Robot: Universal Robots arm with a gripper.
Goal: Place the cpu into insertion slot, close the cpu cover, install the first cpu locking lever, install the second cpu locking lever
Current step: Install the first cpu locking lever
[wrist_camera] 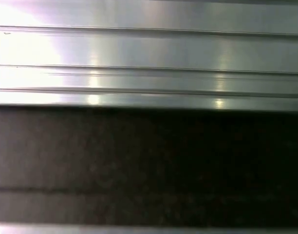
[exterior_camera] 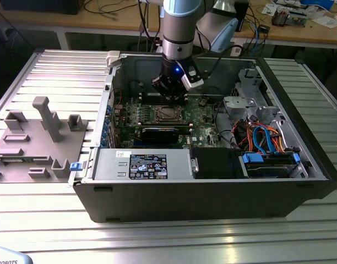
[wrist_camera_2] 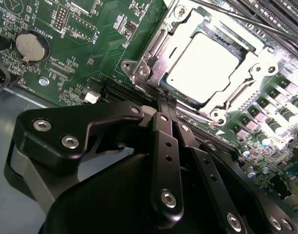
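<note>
Hovering inside the open computer case (exterior_camera: 300, 181), the gripper (wrist_camera_2: 166, 100) hangs just beside the socket's far edge, its two black fingers (wrist_camera_2: 164, 146) pressed together and holding nothing. To the right of the fingertips in the second wrist view, the cpu (wrist_camera_2: 203, 66) lies seated in the socket, with the cpu cover (wrist_camera_2: 258, 63) closed flat around it on the green motherboard (wrist_camera_2: 90, 44).

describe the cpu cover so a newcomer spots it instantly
Inside the open computer case, find the green motherboard. At its middle, just below the gripper, sits the cpu cover: a silvery square frame lying flat around the pale cpu, the only shiny metal frame there.
</note>
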